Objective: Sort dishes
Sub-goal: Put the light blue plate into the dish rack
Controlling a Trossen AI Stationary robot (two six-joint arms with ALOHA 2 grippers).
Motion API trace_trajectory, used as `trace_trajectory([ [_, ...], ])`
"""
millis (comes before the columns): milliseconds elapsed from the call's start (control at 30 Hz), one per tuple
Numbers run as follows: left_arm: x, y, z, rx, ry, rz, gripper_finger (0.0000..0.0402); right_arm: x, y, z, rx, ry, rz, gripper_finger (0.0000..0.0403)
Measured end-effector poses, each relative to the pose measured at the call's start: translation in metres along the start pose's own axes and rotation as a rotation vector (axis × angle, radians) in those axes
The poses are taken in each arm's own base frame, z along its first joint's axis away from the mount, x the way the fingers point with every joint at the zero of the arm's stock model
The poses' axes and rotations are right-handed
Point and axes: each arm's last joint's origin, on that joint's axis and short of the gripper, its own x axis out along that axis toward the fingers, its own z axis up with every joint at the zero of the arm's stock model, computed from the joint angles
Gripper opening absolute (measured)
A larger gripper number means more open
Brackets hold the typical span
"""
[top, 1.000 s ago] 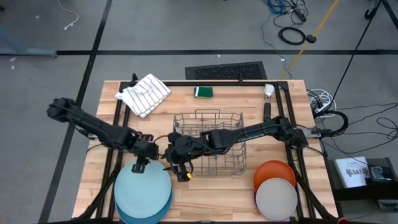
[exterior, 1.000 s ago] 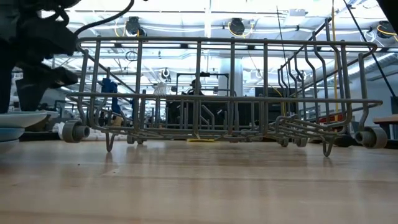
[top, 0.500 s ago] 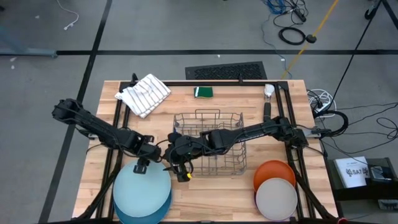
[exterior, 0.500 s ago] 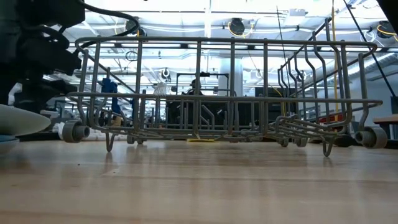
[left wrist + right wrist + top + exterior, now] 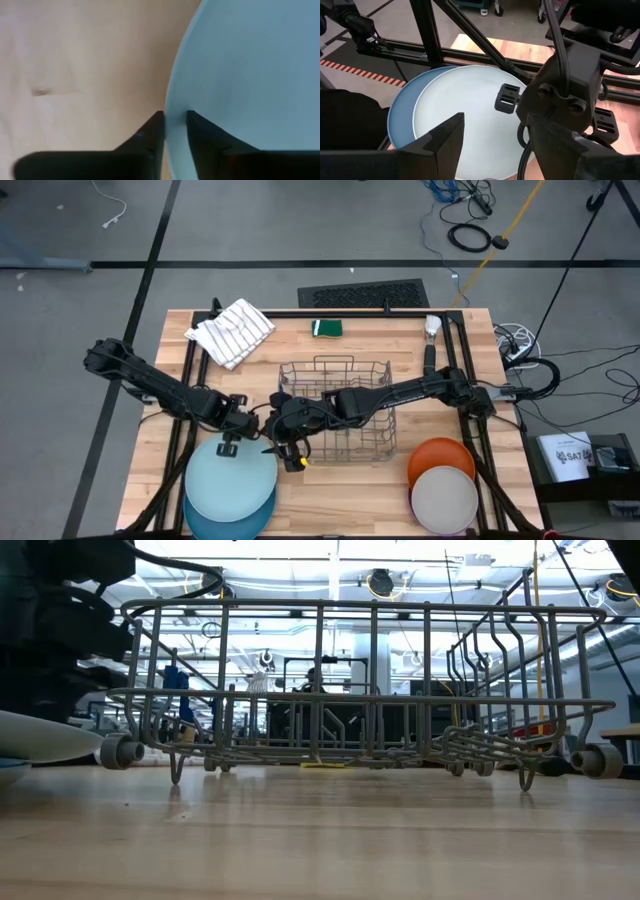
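A light blue plate (image 5: 232, 485) lies on a darker blue plate (image 5: 222, 520) at the table's near left. My left gripper (image 5: 228, 446) is shut on the light blue plate's far rim. In the low view the light plate (image 5: 45, 737) is tilted above the darker one (image 5: 10, 770). My right gripper (image 5: 495, 145) is open and empty, reaching past the wire rack's (image 5: 340, 412) left end, just right of the plates. An orange plate (image 5: 440, 455), an off-white plate (image 5: 445, 498) and a purple sliver (image 5: 411, 502) lie at the near right. My left gripper pinches the light blue plate's far rim (image 5: 172, 117) between its two fingers, one finger (image 5: 202, 132) on the plate's face and the other (image 5: 150, 135) on its other side. The fingers come from the far side, pointing almost straight down. The plate's far edge is raised; its near part lies on the darker blue plate.
The wire dish rack (image 5: 360, 690) stands in the middle of the table. A white striped cloth (image 5: 230, 332) lies at the far left and a green sponge (image 5: 327, 328) at the far middle. Black frame rails (image 5: 190, 380) run along the table's sides.
My left gripper has come down and closed on the light blue plate's far rim and gone a little toward the table's right edge. The plate has tipped from level to tilted, its far edge up and its near part still on the darker blue plate.
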Motion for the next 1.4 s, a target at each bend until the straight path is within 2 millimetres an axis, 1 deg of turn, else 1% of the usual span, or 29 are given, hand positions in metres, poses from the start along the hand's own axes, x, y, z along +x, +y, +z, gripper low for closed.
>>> trace_trajectory([
  [100,0.000,0.000,0.000,-0.001,-0.001,0.007,0.0022,0.000,0.000,0.000,0.000,0.000,0.000,0.0212],
  [167,0.000,0.000,0.000,-0.003,-0.003,0.007,0.0008,0.000,0.000,0.000,0.000,0.000,0.000,0.0212],
  [333,0.000,0.000,0.000,-0.003,-0.002,0.012,0.0003,0.000,0.000,0.000,0.000,0.000,0.000,0.0212],
  [567,-0.004,0.002,0.001,-0.010,0.005,0.063,0.0001,0.000,0.000,0.000,0.000,0.000,0.000,0.0212],
  [833,-0.016,0.005,-0.001,-0.029,0.066,0.168,0.0000,0.000,0.000,0.000,0.000,0.000,0.000,0.0212],
  [1033,-0.029,0.006,-0.001,-0.031,0.051,0.217,0.0000,0.000,0.000,0.000,0.000,0.000,0.000,0.0212],
  [1200,-0.047,0.009,-0.001,-0.024,0.051,0.300,0.0000,0.000,0.000,0.000,0.000,-0.001,-0.004,0.0212],
  [1400,-0.067,0.011,0.000,-0.017,0.002,0.357,0.0000,0.000,-0.002,0.001,-0.025,-0.013,-0.085,0.0212],
])
